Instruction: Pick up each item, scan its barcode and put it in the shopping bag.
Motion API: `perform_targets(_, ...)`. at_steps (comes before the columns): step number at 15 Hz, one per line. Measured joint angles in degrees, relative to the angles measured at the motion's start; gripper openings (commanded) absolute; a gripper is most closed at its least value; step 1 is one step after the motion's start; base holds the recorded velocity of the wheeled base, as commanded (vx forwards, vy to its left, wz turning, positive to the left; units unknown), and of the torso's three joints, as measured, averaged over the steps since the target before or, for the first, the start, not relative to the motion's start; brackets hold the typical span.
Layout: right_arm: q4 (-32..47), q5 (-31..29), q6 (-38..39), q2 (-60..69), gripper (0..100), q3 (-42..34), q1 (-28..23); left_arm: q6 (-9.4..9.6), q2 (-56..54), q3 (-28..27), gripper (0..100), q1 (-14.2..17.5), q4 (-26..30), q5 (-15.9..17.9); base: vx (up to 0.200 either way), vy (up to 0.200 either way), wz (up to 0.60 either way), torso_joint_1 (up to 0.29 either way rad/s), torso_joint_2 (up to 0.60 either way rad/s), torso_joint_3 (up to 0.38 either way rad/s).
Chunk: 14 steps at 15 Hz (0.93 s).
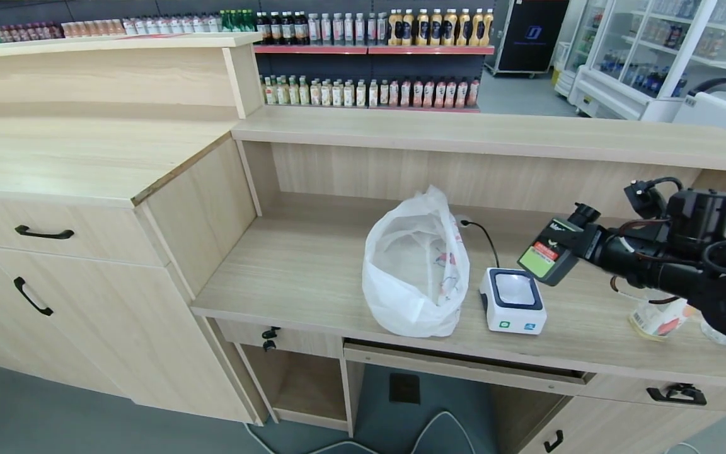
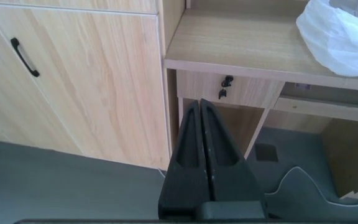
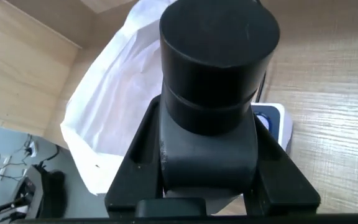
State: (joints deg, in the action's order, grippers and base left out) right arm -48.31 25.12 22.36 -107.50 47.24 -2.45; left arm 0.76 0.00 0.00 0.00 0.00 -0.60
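My right gripper [image 1: 572, 241] is shut on a dark cylindrical container [image 1: 549, 252] with a green and red label. It holds the container tilted in the air, just up and right of the white barcode scanner [image 1: 512, 299]. In the right wrist view the container's black body [image 3: 219, 74] sits between the fingers [image 3: 135, 177], above the scanner [image 3: 273, 121] and the bag [image 3: 117, 118]. The white plastic shopping bag [image 1: 416, 271] stands open on the counter, left of the scanner. My left gripper [image 2: 200, 107] is shut on nothing, low in front of the cabinet, below the counter edge; the bag [image 2: 344, 34] lies far off.
A labelled cup [image 1: 656, 318] and a clear container [image 1: 714, 333] stand on the counter [image 1: 300, 271] under my right arm. The scanner's cable [image 1: 486, 238] runs to the back wall. A raised ledge [image 1: 495, 135] overhangs the rear, and a tall cabinet [image 1: 86, 157] bounds the left.
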Motion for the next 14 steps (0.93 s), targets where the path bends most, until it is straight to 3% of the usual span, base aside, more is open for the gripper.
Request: perform_targets(14,-11.70,-3.45,-2.11,-7.85,0,-0.69,2.52,-0.02,0.00,0.00,0,0.00,0.00,0.00,0.000,0.000,0.00,0.000,0.00,0.000)
